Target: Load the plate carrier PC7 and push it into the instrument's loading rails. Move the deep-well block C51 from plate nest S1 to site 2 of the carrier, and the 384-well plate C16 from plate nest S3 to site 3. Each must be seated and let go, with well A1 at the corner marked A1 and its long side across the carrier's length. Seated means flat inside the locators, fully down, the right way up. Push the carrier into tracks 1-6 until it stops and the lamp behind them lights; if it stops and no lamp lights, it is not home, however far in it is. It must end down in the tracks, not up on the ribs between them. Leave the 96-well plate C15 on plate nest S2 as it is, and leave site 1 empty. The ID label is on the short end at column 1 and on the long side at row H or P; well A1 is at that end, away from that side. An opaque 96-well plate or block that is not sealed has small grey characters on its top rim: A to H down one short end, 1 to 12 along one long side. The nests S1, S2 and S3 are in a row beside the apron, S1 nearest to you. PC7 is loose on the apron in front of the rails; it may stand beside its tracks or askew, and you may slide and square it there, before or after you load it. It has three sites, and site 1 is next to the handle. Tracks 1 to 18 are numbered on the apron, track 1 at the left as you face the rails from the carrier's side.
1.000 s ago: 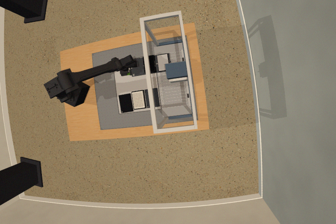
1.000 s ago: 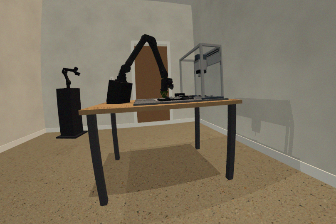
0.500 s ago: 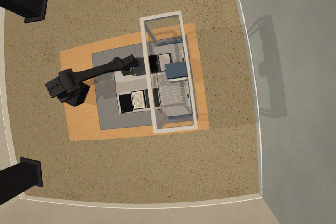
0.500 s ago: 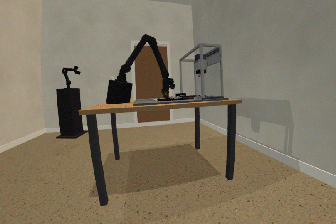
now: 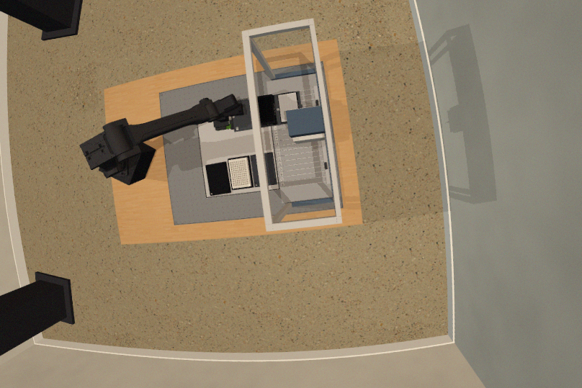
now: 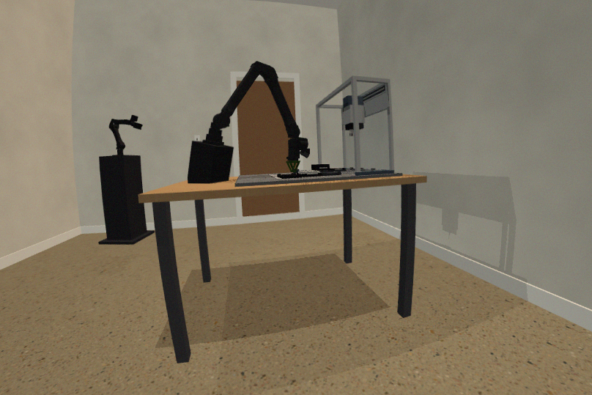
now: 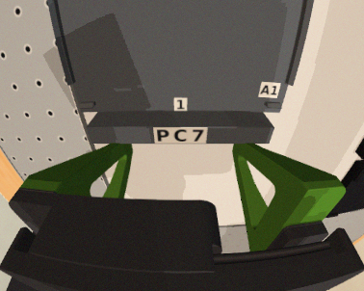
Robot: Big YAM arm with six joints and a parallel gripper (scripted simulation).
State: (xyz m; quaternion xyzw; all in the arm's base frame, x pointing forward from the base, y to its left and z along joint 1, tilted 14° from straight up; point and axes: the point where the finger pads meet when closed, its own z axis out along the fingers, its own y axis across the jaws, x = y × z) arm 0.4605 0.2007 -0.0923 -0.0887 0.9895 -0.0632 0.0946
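Note:
The carrier PC7 (image 7: 181,134) shows its labelled handle end in the wrist view. Behind the handle lies the empty grey site 1 (image 7: 174,36), with an A1 mark (image 7: 268,90) at its right corner. My gripper (image 7: 182,143) is open and empty, its green fingertips just at the near face of the handle. I cannot tell if they touch it. From above, the gripper (image 5: 228,126) stands at the carrier's near end. The black deep-well block C51 (image 5: 269,109) and the pale 384-well plate C16 (image 5: 287,101) lie on the carrier under the instrument frame. The 96-well plate C15 (image 5: 238,172) rests on its nest.
The instrument's white frame (image 5: 291,125) spans the rails (image 5: 300,158), and a blue head (image 5: 305,122) hangs over them beside the carrier. Dark empty nests (image 5: 217,178) flank C15. A perforated grey panel (image 7: 14,80) lies left of the carrier.

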